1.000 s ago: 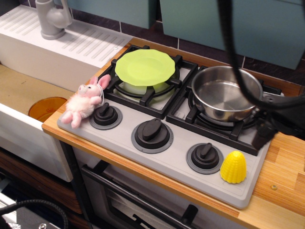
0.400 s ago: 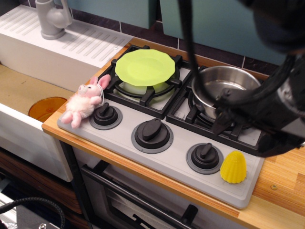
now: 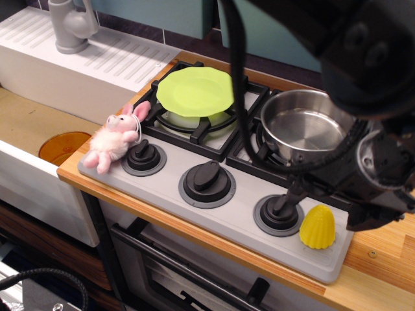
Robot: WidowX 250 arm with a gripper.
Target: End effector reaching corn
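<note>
The corn (image 3: 318, 227) is a small yellow bumpy dome standing upright at the front right corner of the grey stove panel (image 3: 233, 217), just right of the right-hand knob (image 3: 278, 214). The end effector (image 3: 331, 206) is a bulky black gripper with trailing cables. It hangs low over the front right of the stove, just above and behind the corn. Its jaws stand apart: one dark finger (image 3: 293, 194) is over the right knob, the other finger (image 3: 368, 217) is to the right of the corn. It holds nothing and does not touch the corn.
A steel pot (image 3: 301, 126) sits on the right burner, partly behind the gripper. A lime-green plate (image 3: 194, 91) is on the left burner. A pink plush bunny (image 3: 113, 137) lies by the left knob (image 3: 143, 157). A sink with an orange bowl (image 3: 61, 146) is at left.
The end effector has come down and forward from the upper right, from over the pot's rim to just above the corn. The corn and other objects have not moved.
</note>
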